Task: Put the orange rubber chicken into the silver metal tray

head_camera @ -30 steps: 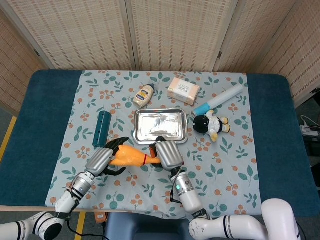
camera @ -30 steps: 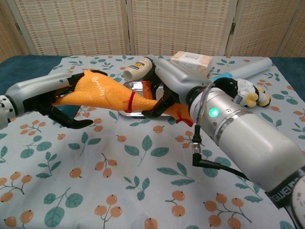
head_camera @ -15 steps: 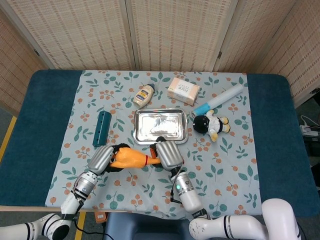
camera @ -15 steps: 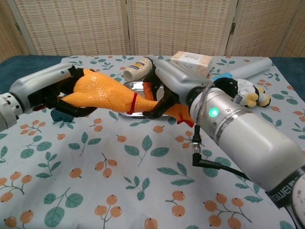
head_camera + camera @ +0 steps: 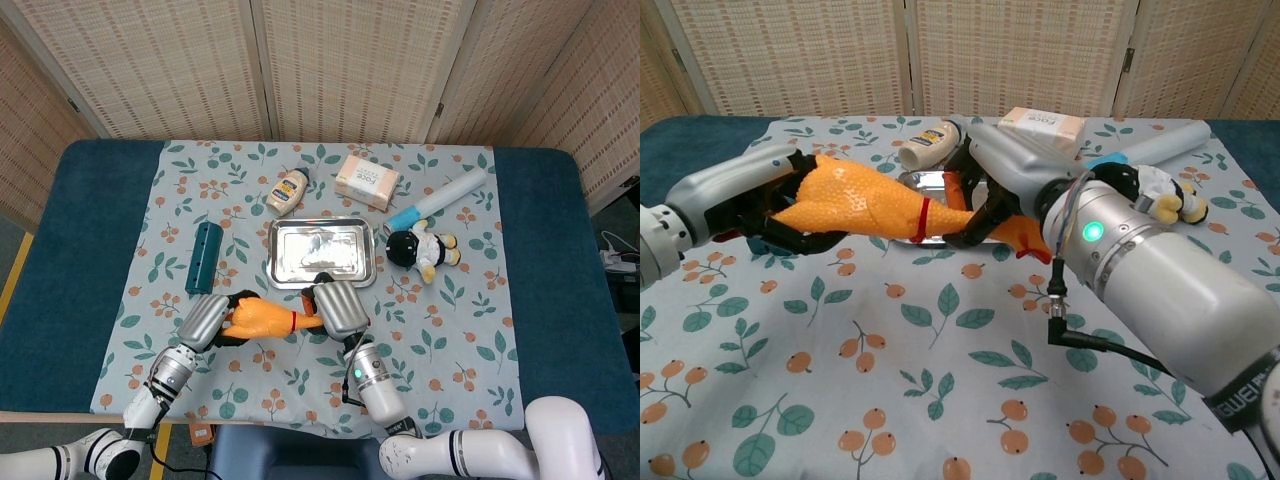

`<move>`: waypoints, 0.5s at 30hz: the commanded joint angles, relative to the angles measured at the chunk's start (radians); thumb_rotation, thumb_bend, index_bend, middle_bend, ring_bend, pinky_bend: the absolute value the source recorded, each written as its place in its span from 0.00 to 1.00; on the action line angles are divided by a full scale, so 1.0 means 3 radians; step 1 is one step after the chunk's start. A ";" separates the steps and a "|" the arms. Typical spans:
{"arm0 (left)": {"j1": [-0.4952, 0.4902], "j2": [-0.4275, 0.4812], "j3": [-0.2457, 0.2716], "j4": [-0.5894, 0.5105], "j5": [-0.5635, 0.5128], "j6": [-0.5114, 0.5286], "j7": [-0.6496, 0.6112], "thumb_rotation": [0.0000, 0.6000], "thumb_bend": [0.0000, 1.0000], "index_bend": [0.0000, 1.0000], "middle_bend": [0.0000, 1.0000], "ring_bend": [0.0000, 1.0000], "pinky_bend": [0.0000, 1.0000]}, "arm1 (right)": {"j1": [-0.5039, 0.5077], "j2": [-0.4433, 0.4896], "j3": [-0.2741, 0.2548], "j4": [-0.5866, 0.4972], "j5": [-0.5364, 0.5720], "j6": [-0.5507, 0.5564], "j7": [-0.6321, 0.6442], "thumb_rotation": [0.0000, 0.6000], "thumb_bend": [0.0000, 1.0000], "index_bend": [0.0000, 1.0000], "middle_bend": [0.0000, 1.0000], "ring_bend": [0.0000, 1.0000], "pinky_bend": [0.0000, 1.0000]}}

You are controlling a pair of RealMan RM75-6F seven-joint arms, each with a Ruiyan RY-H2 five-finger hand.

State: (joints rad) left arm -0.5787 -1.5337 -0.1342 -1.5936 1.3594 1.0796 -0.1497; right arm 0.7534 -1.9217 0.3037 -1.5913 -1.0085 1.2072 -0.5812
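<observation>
One of everything on this table, and two hands at the near edge sharing a single toy: on the left, the left hand [image 5: 750,200] is curled around the fat body end of the orange rubber chicken [image 5: 875,205], dark fingers wrapped under it, so that hand is grasping the chicken; behind it one teal cylinder [image 5: 204,257] lies on the leafy tablecloth [image 5: 450,340], mostly hidden by the hand in the chest view. The chicken hangs lifted off the cloth, stretched level between the two hands, a red band round its neck, just in front of the near rim of the tray and not in it. Further back, one mayonnaise bottle [image 5: 287,191] lies on its side. In the middle sits the one silver metal tray [image 5: 320,251], nothing in it, its front edge partly blocked from the chest camera by the chicken and fingers. The right hand [image 5: 1005,190] is clamped on the chicken's neck and head end, fingers closed round it, right up against the tray's front rim. Behind the tray one pale soap box [image 5: 366,181] rests flat. Over to the right, one white and blue tube [image 5: 440,198] lies slanted, and just in front of it one small black and white plush toy [image 5: 421,251] beside the tray's right side
</observation>
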 commanded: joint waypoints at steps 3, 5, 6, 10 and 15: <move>-0.0019 0.0063 0.0059 -0.0032 -0.0014 -0.0129 0.0008 1.00 0.51 0.60 0.66 0.58 0.76 | 0.0001 -0.0001 -0.0005 -0.0003 0.0001 0.0015 -0.0021 1.00 0.38 0.98 0.64 0.82 1.00; -0.0066 0.0153 0.0098 -0.0088 -0.0069 -0.0318 -0.0027 1.00 0.44 0.20 0.29 0.25 0.51 | 0.0002 -0.0002 -0.0007 -0.0005 0.0008 0.0019 -0.0034 1.00 0.38 0.98 0.64 0.82 1.00; -0.0085 0.0189 0.0098 -0.0116 -0.0089 -0.0379 -0.0050 1.00 0.42 0.07 0.13 0.10 0.37 | 0.0001 -0.0002 -0.0011 -0.0004 0.0010 0.0020 -0.0041 1.00 0.38 0.98 0.64 0.82 1.00; -0.0088 0.0254 0.0057 -0.0183 -0.0057 -0.0365 -0.0177 1.00 0.36 0.00 0.00 0.00 0.09 | -0.0003 0.0008 -0.0031 0.0007 0.0041 0.0027 -0.0099 1.00 0.38 0.98 0.64 0.82 1.00; -0.0076 0.0327 0.0024 -0.0250 0.0031 -0.0341 -0.0492 1.00 0.31 0.00 0.00 0.00 0.06 | -0.0009 0.0025 -0.0031 0.0017 0.0099 0.0027 -0.0146 1.00 0.38 0.98 0.64 0.82 1.00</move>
State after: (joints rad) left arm -0.6021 -1.4491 -0.1217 -1.6556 1.3544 0.9743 -0.2605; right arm 0.7509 -1.9147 0.2944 -1.5865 -0.9794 1.2153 -0.6244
